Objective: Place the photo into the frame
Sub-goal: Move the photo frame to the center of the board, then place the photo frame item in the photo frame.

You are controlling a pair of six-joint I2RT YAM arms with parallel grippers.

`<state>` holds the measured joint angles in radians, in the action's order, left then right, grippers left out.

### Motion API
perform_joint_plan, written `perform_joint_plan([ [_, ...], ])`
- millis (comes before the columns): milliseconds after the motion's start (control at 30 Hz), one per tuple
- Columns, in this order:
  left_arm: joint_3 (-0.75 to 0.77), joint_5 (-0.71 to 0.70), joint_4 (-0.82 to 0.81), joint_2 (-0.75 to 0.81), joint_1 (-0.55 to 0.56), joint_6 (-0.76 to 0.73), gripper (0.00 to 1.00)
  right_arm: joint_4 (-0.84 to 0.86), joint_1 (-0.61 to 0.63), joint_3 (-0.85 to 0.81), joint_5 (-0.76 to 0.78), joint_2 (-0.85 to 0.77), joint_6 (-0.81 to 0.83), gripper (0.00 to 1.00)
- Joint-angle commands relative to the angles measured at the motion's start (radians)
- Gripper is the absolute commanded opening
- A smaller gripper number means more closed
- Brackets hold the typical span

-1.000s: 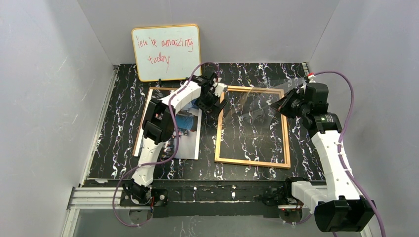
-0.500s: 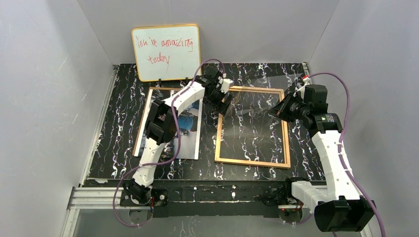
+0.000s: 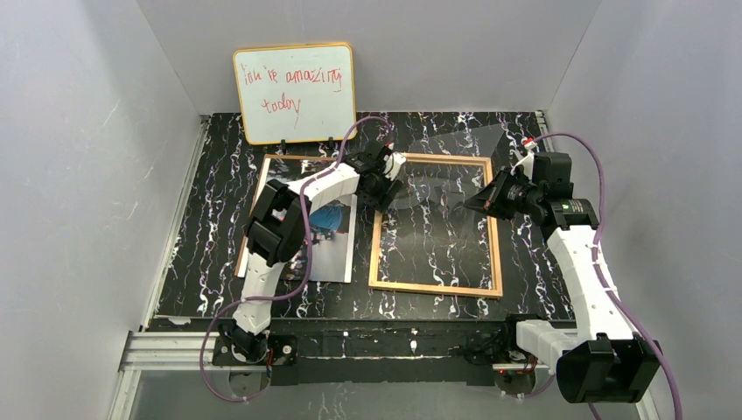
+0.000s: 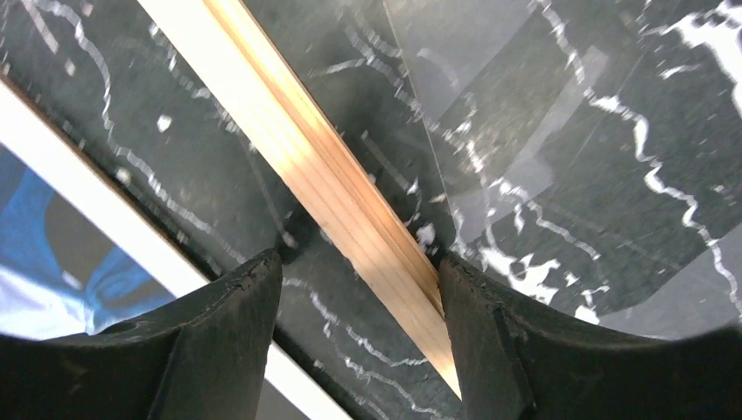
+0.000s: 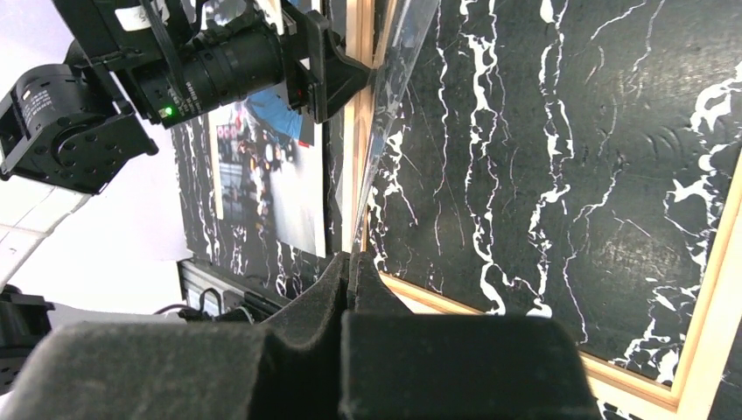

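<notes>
The photo (image 3: 332,249) lay just left of the frame (image 3: 435,290), not yet in. The left claw (image 4: 354,271) straddled the frame's rail, fingers apart. The right claw (image 5: 350,262) pinched the clear pane (image 5: 395,79), tilted above the frame.

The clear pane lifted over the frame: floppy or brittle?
Probably stiff: the clear pane looks straight edge-on, though the right hand pinches just one edge. Likely light, since that pinch holds it tilted up. Thin and glossy, so perhaps slippery and crackable.

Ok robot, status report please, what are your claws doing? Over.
Left claw open astride rail of golden-wood picture frame. Right claw shut on clear pane, tilted up. Colour photo print beside frame, not in.
</notes>
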<state>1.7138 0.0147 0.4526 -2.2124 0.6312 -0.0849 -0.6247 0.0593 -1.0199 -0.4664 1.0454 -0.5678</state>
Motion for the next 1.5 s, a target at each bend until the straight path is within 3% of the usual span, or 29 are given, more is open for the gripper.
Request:
perform_joint_plan([
  [0,-0.187,-0.176,0.051,0.052,-0.041,-0.013,0.63,0.081,-0.001,0.038,-0.098,0.017,0.005,0.01],
  [267,-0.373,-0.211,0.005,0.144,-0.133,-0.043,0.63,0.231,0.032,0.128,-0.176,0.053,-0.073,0.01],
  [500,-0.492,-0.218,0.002,0.248,-0.187,-0.176,0.62,0.348,0.274,0.132,-0.081,0.125,-0.171,0.01],
  [600,-0.504,-0.208,0.005,0.285,-0.211,-0.219,0.63,0.382,0.323,0.139,-0.058,0.154,-0.209,0.01],
  [733,-0.429,-0.139,0.057,0.328,-0.236,-0.225,0.7,0.422,0.335,0.151,-0.045,0.151,-0.255,0.01],
  [833,-0.332,-0.056,0.131,0.344,-0.248,-0.212,0.84,0.415,0.335,0.122,-0.028,0.141,-0.268,0.01],
  [1000,-0.176,0.086,0.214,0.395,-0.299,-0.17,0.98,0.404,0.338,0.04,-0.037,0.159,-0.288,0.01],
  [1233,0.017,0.173,0.294,0.403,-0.499,-0.094,0.98,0.449,0.427,-0.12,-0.047,0.221,-0.341,0.01],
  [1467,-0.003,0.139,0.262,0.382,-0.74,-0.036,0.98,0.537,0.559,-0.3,-0.061,0.279,-0.391,0.01],
])
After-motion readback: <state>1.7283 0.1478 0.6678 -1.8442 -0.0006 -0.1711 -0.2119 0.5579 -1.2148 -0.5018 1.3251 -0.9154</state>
